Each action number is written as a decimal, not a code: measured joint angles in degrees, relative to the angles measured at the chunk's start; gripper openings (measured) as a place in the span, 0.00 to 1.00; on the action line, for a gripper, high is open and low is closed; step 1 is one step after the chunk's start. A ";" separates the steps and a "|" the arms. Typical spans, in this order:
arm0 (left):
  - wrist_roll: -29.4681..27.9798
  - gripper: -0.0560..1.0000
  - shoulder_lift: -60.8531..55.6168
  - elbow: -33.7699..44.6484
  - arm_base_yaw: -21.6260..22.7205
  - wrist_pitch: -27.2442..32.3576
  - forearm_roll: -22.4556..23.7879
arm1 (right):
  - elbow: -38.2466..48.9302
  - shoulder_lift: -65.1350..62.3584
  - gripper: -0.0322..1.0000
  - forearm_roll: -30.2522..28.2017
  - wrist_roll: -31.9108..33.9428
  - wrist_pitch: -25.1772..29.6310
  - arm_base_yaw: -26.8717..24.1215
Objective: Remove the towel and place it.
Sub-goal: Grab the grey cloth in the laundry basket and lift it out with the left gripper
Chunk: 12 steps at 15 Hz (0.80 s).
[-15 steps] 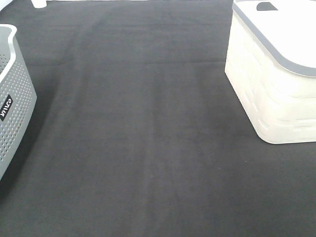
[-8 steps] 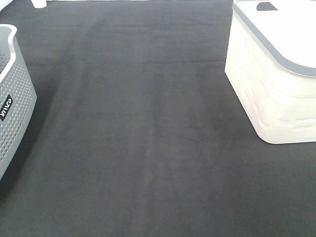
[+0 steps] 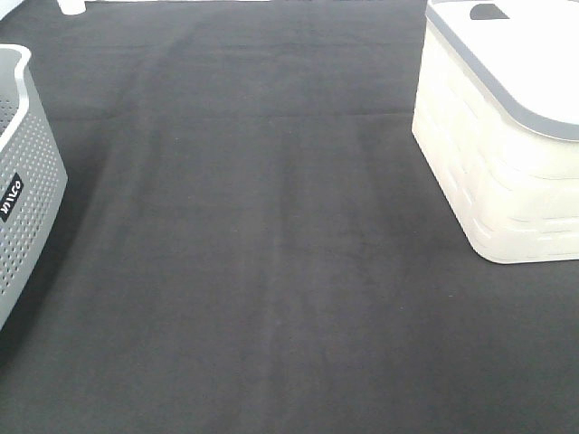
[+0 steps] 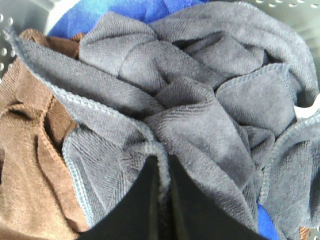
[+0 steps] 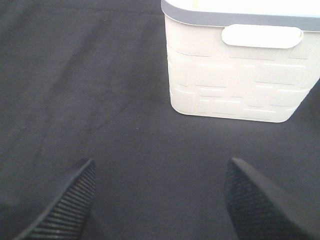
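- The towel (image 4: 200,135), grey and crumpled into folds, is being held inside the grey perforated basket (image 3: 27,181), which is standing at the left edge of the bench (image 3: 253,253).
- A raised fold of the towel, with its stitched edge, is being pinched between the two dark fingers of the left tool (image 4: 161,197), which is being clenched on it.
- A brown cloth (image 4: 25,150) is being overlapped by the towel's edge on one side, and a blue cloth (image 4: 100,12) is being partly covered by the towel.
- The right tool (image 5: 160,175) is being held released, its ribbed fingers spread wide above the bare black bench.
- The cream bin (image 3: 488,181), grey-rimmed, is standing at the far right of the bench, well apart from the basket, and is being faced by the right tool from the near side.
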 joint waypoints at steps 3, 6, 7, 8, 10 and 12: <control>0.06 0.05 -2.58 -0.52 0.00 -3.95 -0.29 | 0.00 0.00 0.72 0.00 0.00 0.00 0.00; 0.74 0.05 -5.21 -4.18 0.00 -5.79 -1.72 | 0.00 0.00 0.72 0.06 0.00 0.00 0.00; 1.09 0.05 -6.47 -4.47 0.00 -6.42 -2.69 | 0.00 0.00 0.72 0.06 0.00 0.00 0.00; 1.72 0.05 -8.19 -4.53 0.00 -7.16 -4.18 | 0.00 0.00 0.72 0.06 0.00 0.00 0.00; 4.35 0.05 -11.57 -4.53 -0.06 -8.31 -8.02 | 0.00 0.00 0.72 0.11 0.00 0.00 0.00; 8.14 0.05 -16.04 -4.53 -0.80 -10.08 -10.83 | 0.00 0.00 0.72 0.23 0.00 0.00 0.00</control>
